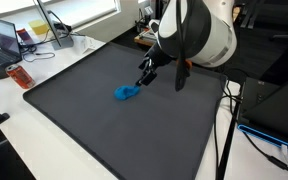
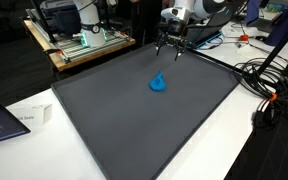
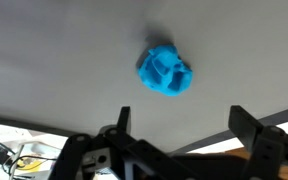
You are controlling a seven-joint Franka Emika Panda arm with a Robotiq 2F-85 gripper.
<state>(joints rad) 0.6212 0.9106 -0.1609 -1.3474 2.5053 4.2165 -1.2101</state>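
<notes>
A small blue crumpled object [image 1: 126,94] lies on the dark grey mat [image 1: 104,130]; it also shows in the other exterior view [image 2: 158,83] and in the wrist view [image 3: 165,70]. My gripper [image 1: 162,76] hangs open and empty above the mat, a little beyond the blue object and apart from it. It also shows above the mat's far edge [image 2: 169,50]. In the wrist view the two black fingers [image 3: 180,122] stand wide apart with nothing between them, the blue object ahead of them.
The mat [image 2: 144,110] covers a white table. A laptop [image 1: 4,45] and an orange-red item [image 1: 20,76] sit beside it. A bench with equipment [image 2: 79,40] stands behind. Cables [image 2: 269,85] lie at the table's side, and a small white box [image 2: 44,113] sits off the mat.
</notes>
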